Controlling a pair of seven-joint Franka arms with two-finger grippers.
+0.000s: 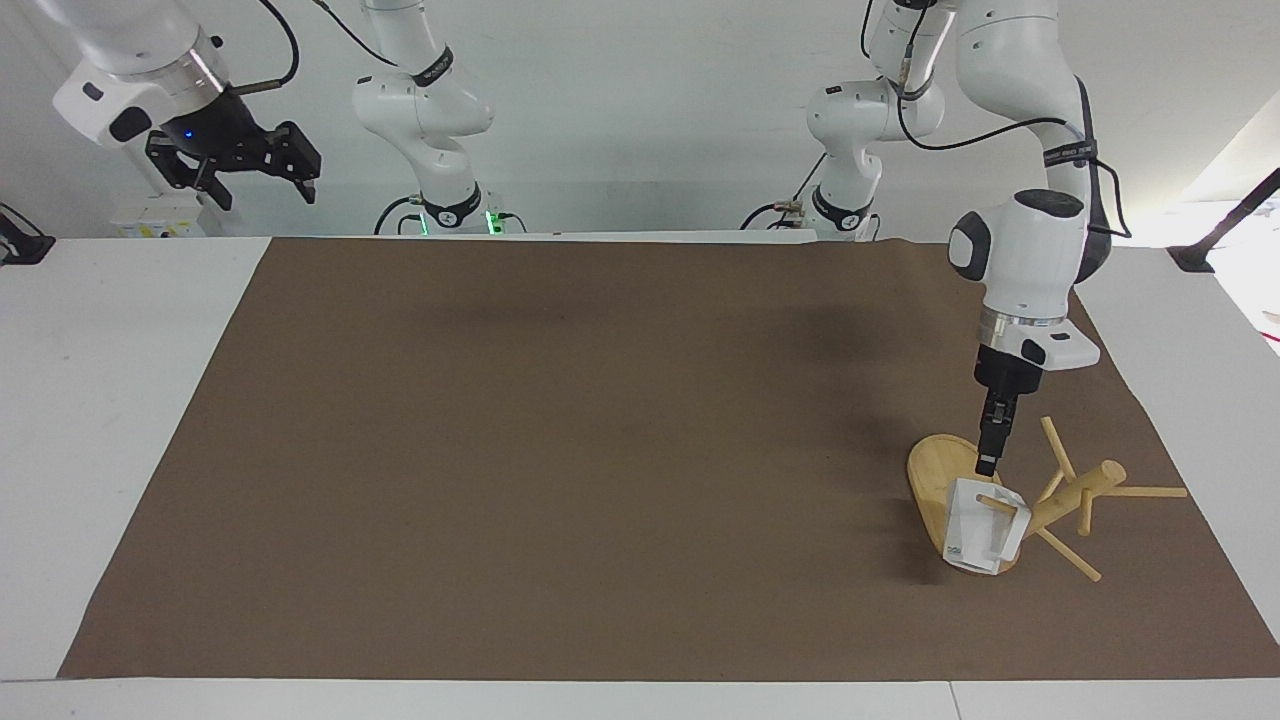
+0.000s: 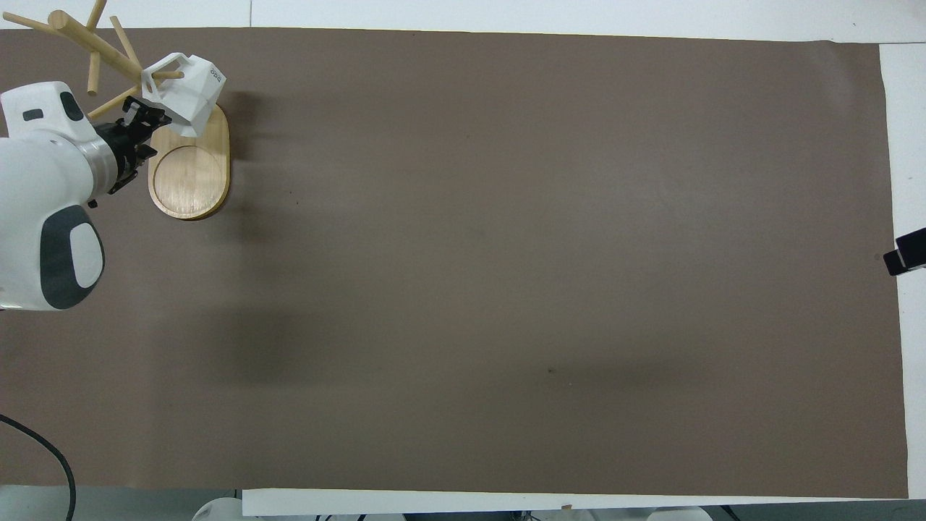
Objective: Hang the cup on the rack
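Note:
The white faceted cup (image 1: 975, 530) hangs tilted by its loop handle on a peg of the bamboo rack (image 1: 1065, 497), over the rack's oval base (image 1: 935, 475), at the left arm's end of the table. In the overhead view the cup (image 2: 189, 94) shows its underside mark beside the rack's post (image 2: 94, 45). My left gripper (image 1: 986, 466) is just above the cup's rim, apart from it, fingers open; it also shows in the overhead view (image 2: 145, 117). My right gripper (image 1: 268, 188) is open and empty, raised high off the right arm's end of the table.
A brown mat (image 1: 600, 450) covers most of the white table (image 1: 120, 400). The rack's pegs (image 1: 1150, 491) stick out toward the mat's edge. The right gripper's tip (image 2: 908, 257) shows at the overhead view's edge.

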